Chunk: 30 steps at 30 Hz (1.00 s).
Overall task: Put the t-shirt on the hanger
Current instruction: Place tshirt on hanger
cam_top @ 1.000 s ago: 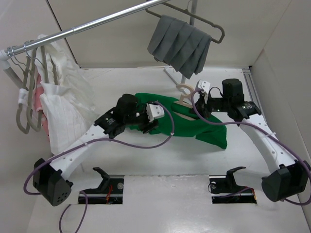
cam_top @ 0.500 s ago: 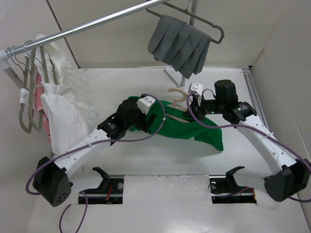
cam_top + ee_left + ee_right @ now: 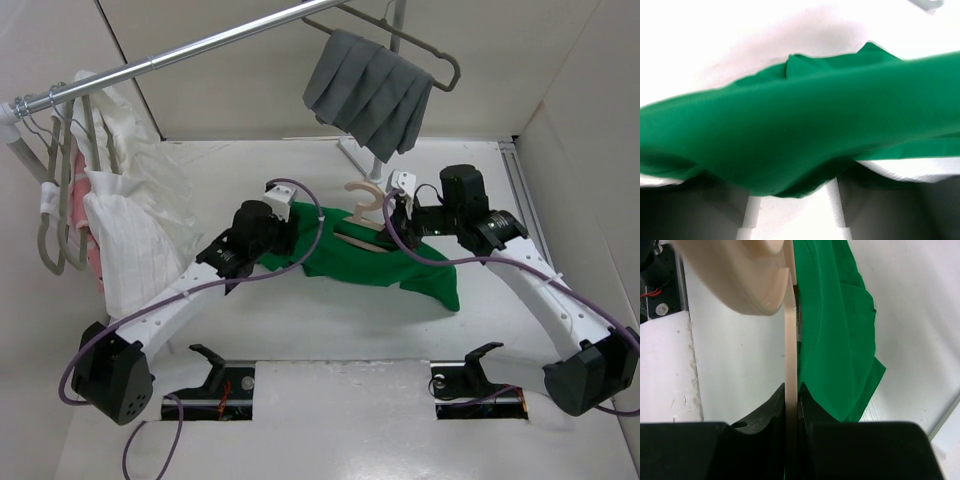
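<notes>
The bright green t-shirt (image 3: 375,262) lies crumpled mid-table, its left part raised toward my left gripper (image 3: 293,235). In the left wrist view the t-shirt (image 3: 800,125) stretches taut across the frame above the table. It covers the tips of the white fingers (image 3: 836,212), which stand apart, closing on a thick fold. The cream hanger (image 3: 362,195) lies over the shirt's upper edge, hook pointing back. My right gripper (image 3: 393,215) is shut on it. In the right wrist view the black jaws of my right gripper (image 3: 792,396) clamp the hanger's (image 3: 790,340) thin bar, with the t-shirt (image 3: 835,340) hanging just to its right.
A metal rail (image 3: 200,45) crosses the back with a grey pleated cloth (image 3: 370,90) on a grey hanger. White garments (image 3: 130,220) and grey hangers (image 3: 50,220) hang at the left. A white stand foot (image 3: 350,152) sits behind the hanger. Walls close in on both sides.
My left gripper has swung left and back, turning, and the shirt's left part has followed it. My right gripper carried the hanger slightly left and toward the front, then stayed still.
</notes>
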Motion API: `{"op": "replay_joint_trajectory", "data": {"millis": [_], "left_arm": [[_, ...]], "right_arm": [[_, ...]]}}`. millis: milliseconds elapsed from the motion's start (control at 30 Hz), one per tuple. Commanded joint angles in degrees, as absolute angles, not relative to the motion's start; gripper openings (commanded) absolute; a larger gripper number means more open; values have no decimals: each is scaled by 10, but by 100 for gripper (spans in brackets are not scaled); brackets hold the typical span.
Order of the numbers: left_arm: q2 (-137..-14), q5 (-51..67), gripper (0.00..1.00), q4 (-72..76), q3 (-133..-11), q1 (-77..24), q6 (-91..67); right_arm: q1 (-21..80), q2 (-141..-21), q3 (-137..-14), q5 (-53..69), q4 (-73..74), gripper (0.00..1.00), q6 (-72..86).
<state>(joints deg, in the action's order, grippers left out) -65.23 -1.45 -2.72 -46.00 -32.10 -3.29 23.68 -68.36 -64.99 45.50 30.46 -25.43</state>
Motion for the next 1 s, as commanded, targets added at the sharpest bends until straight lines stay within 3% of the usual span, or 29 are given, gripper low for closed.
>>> {"op": "replay_joint_trajectory", "data": {"millis": [0, 67, 500, 700, 900, 967], "left_arm": [[-655, 7, 39, 23, -444, -313, -25], [-648, 7, 0, 18, -444, -313, -19], [-533, 73, 0, -23, -551, -308, 107], [-620, 49, 0, -45, -584, -283, 128], [-675, 98, 0, -134, -615, -276, 194], [-675, 88, 4, -134, -615, -276, 186]], "right_arm": [[243, -670, -666, 482, 271, 0, -252], [243, -670, -666, 475, 276, 0, -258], [203, -715, -687, 338, 431, 0, -338], [235, -708, -724, 391, 460, 0, -400], [228, -684, -765, 375, 485, 0, -400], [228, -684, -770, 399, 485, 0, -400]]}}
